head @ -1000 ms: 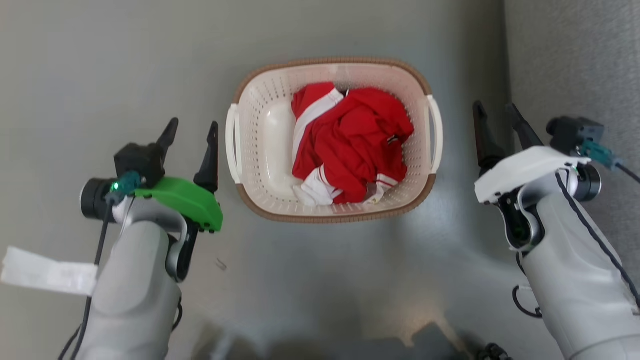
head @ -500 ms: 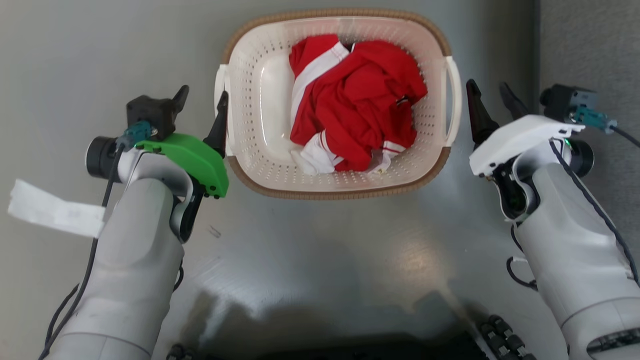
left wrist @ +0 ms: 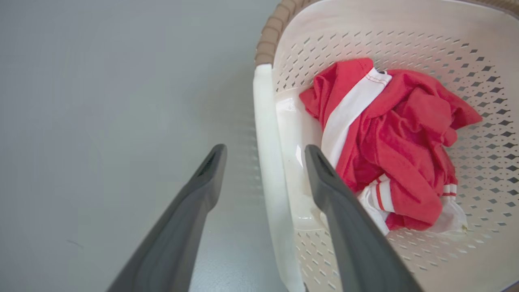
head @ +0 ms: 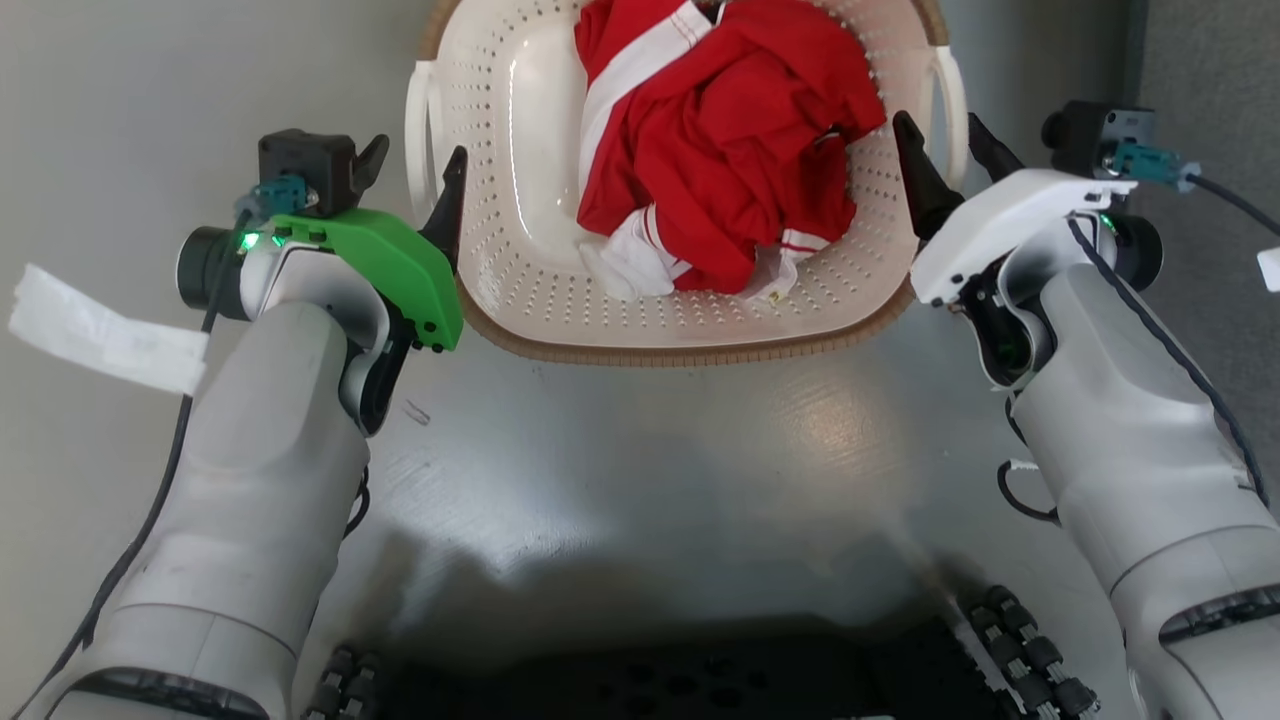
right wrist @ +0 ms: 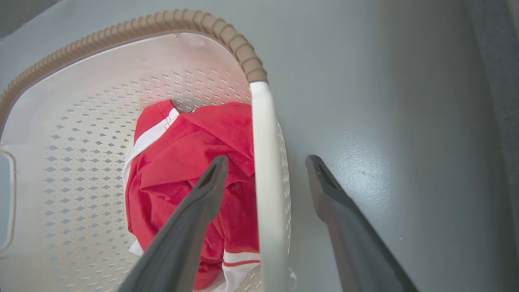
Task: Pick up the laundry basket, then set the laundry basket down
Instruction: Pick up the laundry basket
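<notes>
Now, jaws apart on both sides: the left gripper [left wrist: 265, 148] straddles one white handle [left wrist: 263, 121], the right gripper [right wrist: 266, 159] the opposite handle [right wrist: 261, 142], poised for an even lift. Between them, the laundry basket [head: 520, 250], holding red clothing [head: 730, 150], sits on the grey floor [head: 650, 450].

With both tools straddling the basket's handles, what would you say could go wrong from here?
1. The left tool and right tool are open astride the white handles of the laundry basket; uneven closing might tilt the lift.
2. The right tool's inner finger sits near the red garment and might pinch it against the handle.
3. The handles look smooth, so a grip could slip.
</notes>
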`<state>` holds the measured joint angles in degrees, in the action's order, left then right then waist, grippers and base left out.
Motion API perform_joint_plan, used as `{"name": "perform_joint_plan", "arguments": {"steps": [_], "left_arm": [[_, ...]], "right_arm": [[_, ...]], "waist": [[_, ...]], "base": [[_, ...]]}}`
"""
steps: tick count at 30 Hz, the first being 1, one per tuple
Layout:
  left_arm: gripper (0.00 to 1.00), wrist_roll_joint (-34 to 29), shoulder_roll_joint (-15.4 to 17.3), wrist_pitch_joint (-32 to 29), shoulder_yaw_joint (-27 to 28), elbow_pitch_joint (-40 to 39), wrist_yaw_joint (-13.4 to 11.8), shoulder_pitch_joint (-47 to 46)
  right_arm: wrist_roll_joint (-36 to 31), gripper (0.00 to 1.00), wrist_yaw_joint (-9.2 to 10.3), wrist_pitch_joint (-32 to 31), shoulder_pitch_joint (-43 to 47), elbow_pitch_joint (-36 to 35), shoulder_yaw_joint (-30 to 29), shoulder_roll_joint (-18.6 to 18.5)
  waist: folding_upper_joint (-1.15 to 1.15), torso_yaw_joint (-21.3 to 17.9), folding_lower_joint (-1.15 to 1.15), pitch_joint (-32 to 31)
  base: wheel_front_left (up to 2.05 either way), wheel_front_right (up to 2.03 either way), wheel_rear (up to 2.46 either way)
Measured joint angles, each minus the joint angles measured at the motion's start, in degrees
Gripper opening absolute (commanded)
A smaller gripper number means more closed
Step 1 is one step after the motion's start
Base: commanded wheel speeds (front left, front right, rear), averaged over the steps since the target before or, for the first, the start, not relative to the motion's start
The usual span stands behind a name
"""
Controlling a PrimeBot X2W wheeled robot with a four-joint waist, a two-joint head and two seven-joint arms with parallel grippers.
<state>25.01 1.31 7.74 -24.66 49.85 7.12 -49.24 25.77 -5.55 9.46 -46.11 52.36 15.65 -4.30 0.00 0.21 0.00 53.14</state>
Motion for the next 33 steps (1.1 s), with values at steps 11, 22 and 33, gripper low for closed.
{"name": "perform_joint_plan", "arguments": {"steps": [11, 22, 33], "left_arm": [[1.00, 4.5, 0.0, -0.7, -3.6, 3.0, 0.0, -3.2], [0.00, 9.4, -0.1, -0.5, -7.1, 3.6, 0.0, -4.7], [0.00, 12.5, -0.5, 1.5, -9.4, 8.1, 0.0, -5.3]], "right_arm": [[0.0, 1.00, -0.49, 0.3, -3.4, 4.3, 1.4, 0.1], [-0.1, 0.00, -0.97, 1.2, -6.2, 7.7, 3.3, 0.2], [0.1, 0.00, -1.00, 2.2, -6.3, 11.9, 4.8, 1.1]], "waist": [[0.00, 0.3, 0.00, 3.3], [0.00, 0.4, 0.00, 3.7], [0.00, 0.3, 0.00, 0.7]], "base": [[0.00, 0.00, 0.00], [0.00, 0.00, 0.00], [0.00, 0.00, 0.00]]}}
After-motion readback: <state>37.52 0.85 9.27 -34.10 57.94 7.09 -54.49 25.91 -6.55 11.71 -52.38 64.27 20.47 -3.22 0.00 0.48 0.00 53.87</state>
